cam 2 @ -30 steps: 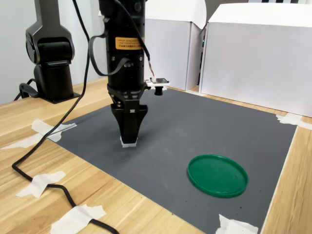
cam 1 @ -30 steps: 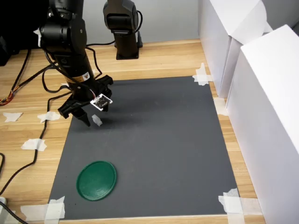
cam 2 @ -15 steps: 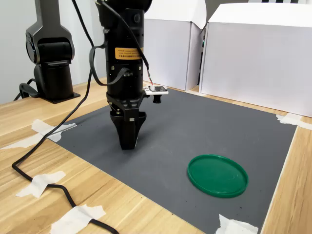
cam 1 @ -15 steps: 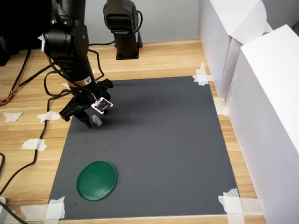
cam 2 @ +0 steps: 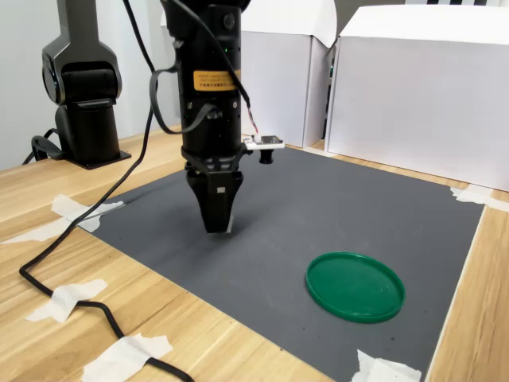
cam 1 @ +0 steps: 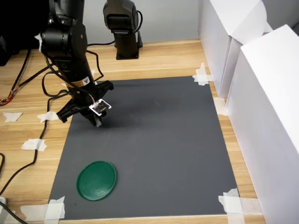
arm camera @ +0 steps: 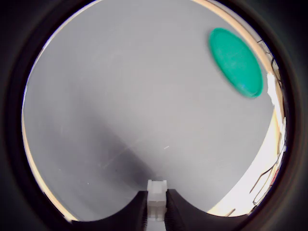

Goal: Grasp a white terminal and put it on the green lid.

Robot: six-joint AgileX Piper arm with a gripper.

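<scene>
Since a second ago the black arm has closed its fingers, and the white piece that then lay bare on the mat just beside the fingertips now sits between them. The pincer is clamped on the tiny white plastic block-like terminal, which in the wrist view pokes out from between the two dark fingers with the grey mat behind it; in the first exterior view the terminal shows only as a pale sliver at the fingertips, and in the second exterior view it is hidden by the narrowed black tips, which point straight down close over the mat; whether they touch it I cannot tell. A small white camera module juts from the wrist above. Below lies the dark grey rectangular mat, taped at its corners with white tape pieces onto the light wooden bench. The flat round dark green plastic lid rests on the mat well apart from the pincer, toward the near corner at the first exterior view's left. A second black arm base stands at the far edge, and white cardboard boxes line the first exterior view's right.
</scene>
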